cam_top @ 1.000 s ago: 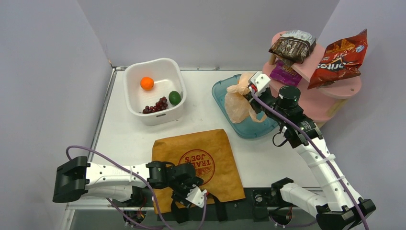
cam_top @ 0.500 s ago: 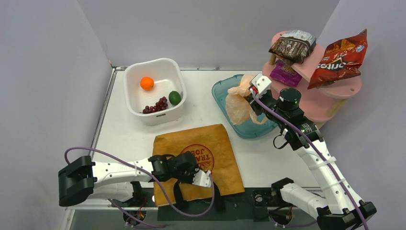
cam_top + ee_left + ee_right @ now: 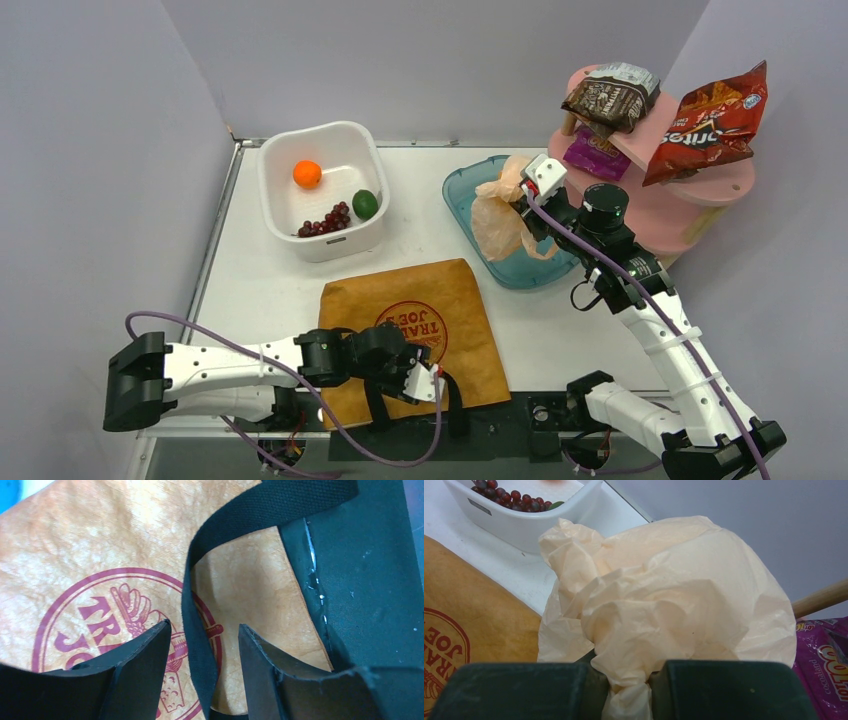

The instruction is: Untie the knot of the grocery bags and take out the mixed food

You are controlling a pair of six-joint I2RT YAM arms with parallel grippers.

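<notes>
The canvas tote (image 3: 410, 330) was laid flat at the near edge of the table (image 3: 260, 290), logo side up. In the overhead view its round red logo was seen partly hidden by the left gripper and upside down, reading "TRADER JOE'S". In the left wrist view only "TR" and "JO" could be read, but a black strap (image 3: 200, 620) was shown looping across the logo and passing between the fingers of the left gripper (image 3: 202, 630). The jaws were spread wider than the strap, and nothing was clamped.

The peach plastic bag (image 3: 497, 215) was held above the teal tub (image 3: 535, 268). The pinch was clearest in the right wrist view: a twisted neck of the bag (image 3: 664, 605) was clamped between the closed fingers of the right gripper (image 3: 626, 672).

The orange (image 3: 307, 174), the green fruit (image 3: 365, 204) and the grapes (image 3: 325, 221) were found in the white tub (image 3: 322, 240). The Doritos bag (image 3: 712, 122), its name legible right way up, and the dark brown snack bag (image 3: 610, 98) were placed on the pink stand (image 3: 700, 190). On the purple packet (image 3: 824, 655), "cocoaland" was legible from the right wrist alone.
</notes>
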